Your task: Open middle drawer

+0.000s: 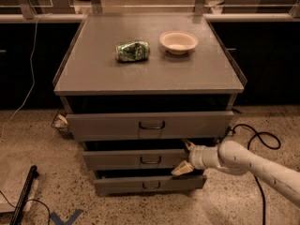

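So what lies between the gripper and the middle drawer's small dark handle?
Only bare front panel of the shallow grey metal middle drawer, in the camera view; gripper at its right end.

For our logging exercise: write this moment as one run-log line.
gripper: open, at right end of middle drawer front | drawer: slightly out
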You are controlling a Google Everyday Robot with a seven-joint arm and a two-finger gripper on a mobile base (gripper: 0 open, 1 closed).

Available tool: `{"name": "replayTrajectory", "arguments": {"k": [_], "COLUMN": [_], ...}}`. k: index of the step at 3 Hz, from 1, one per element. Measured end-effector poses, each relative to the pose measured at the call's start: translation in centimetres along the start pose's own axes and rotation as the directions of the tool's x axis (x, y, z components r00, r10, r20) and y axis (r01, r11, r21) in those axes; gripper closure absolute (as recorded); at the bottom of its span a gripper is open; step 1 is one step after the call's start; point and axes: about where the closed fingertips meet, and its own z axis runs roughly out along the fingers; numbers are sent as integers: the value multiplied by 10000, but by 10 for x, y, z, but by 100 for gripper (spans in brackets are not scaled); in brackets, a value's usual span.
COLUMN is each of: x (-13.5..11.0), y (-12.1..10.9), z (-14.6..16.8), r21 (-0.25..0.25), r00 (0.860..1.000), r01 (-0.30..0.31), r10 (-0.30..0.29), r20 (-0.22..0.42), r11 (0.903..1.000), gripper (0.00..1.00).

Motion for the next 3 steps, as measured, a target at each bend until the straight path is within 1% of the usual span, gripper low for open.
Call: {"name": "replayTrajectory", "arguments": {"k": [3], "x": [0], "y": [0], "z": [0], "r21": [-2], "r00": [10000], "r01": [0], "r10": [0], "r20": [1], "r11": [10000], "gripper": [87]}}
